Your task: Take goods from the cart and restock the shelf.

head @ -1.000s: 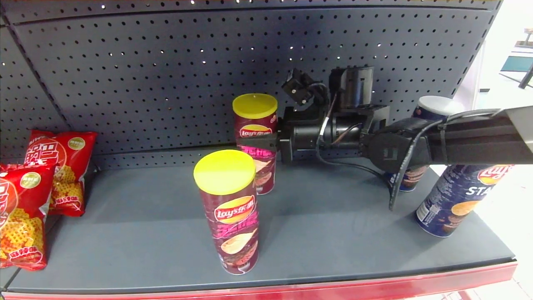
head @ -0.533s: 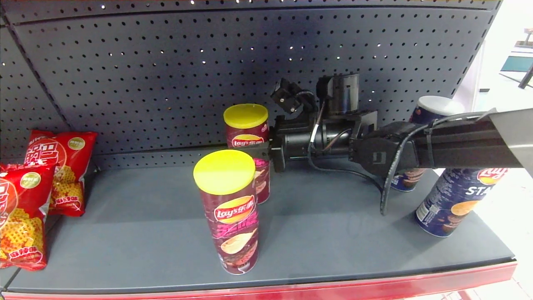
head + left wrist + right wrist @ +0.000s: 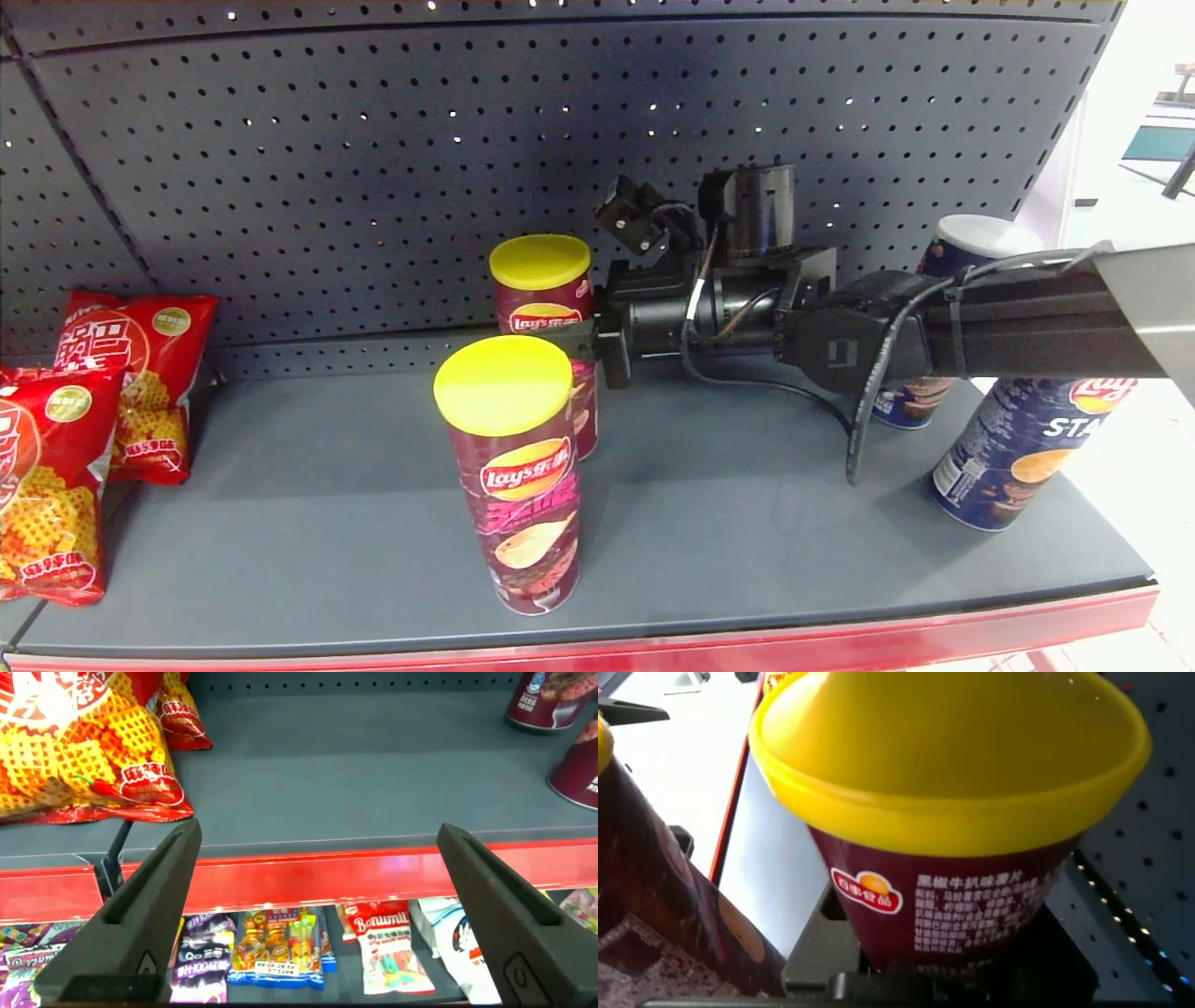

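The right end effector (image 3: 573,338) is clamped on the mid-body of the yellow-lidded chip canister (image 3: 543,294), probably a light, stiff, smooth, crushable tube.

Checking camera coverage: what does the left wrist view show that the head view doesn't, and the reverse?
Left wrist view adds the open left gripper and packets of sweets on the tier below. Head view adds the right gripper shut on the rear yellow-lidded can. Both have the red snack bags, the grey shelf with its red front edge, and cans, cut to their bases in the wrist view.
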{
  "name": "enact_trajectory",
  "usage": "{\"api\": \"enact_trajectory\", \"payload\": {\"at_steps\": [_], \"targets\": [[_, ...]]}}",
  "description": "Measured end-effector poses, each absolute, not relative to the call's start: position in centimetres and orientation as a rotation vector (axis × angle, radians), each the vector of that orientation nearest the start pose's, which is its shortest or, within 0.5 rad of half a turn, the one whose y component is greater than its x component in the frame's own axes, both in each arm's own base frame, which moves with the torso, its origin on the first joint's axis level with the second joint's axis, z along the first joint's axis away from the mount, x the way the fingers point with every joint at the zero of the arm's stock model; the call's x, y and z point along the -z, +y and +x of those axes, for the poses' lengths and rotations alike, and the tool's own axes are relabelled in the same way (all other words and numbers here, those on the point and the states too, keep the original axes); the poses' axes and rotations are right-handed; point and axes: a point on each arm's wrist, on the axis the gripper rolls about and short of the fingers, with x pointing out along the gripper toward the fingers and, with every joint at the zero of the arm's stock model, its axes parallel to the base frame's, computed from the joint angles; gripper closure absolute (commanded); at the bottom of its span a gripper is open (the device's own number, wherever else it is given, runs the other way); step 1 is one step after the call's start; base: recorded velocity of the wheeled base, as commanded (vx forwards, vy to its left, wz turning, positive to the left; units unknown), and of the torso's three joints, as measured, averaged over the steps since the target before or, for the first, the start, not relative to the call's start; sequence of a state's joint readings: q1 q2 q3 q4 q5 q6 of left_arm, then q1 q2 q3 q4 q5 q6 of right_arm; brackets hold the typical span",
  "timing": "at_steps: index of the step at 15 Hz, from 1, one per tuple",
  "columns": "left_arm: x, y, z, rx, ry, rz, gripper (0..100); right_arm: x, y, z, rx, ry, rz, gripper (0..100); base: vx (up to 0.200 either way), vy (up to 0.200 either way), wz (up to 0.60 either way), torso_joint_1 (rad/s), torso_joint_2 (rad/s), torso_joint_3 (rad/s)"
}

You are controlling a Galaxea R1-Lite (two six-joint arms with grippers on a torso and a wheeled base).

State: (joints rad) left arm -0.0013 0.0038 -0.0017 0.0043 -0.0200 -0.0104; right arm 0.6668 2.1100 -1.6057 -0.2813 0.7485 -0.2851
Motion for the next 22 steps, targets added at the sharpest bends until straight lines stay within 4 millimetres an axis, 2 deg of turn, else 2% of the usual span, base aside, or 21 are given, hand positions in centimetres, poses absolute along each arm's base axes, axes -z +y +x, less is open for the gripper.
{"api": "enact_trajectory", "payload": {"at_steps": [6,7,12,15,19,22], "targets": [[-7.6,0.0,-2.3,0.021,0.006,-0.011,0,-20.6,28.6,33.0,-1.445,0.077,-0.224,100,0.0,0.0,0.0,0.0,0.0,0.0],[-7.6,0.0,-2.3,0.021,0.007,-0.01,0,-20.5,28.6,33.0,-1.445,0.081,-0.224,0,0.0,0.0,0.0,0.0,0.0,0.0],[-7.6,0.0,-2.3,0.021,0.007,-0.01,0,-19.8,28.3,32.9,-1.445,0.116,-0.223,0,0.0,0.0,0.0,0.0,0.0,0.0],[-7.6,0.0,-2.3,0.022,0.007,-0.011,0,-19.5,27.2,33.3,-1.422,0.133,-0.222,0,0.0,0.0,0.0,0.0,0.0,0.0],[-7.6,0.0,-2.3,0.021,0.007,-0.01,0,-19.8,24.1,33.4,-1.367,0.158,-0.218,0,0.0,0.0,0.0,0.0,0.0,0.0],[-7.6,0.0,-2.3,0.021,0.007,-0.011,0,-20.1,21.6,32.4,-1.33,0.179,-0.213,0,0.0,0.0,0.0,0.0,0.0,0.0]]}}
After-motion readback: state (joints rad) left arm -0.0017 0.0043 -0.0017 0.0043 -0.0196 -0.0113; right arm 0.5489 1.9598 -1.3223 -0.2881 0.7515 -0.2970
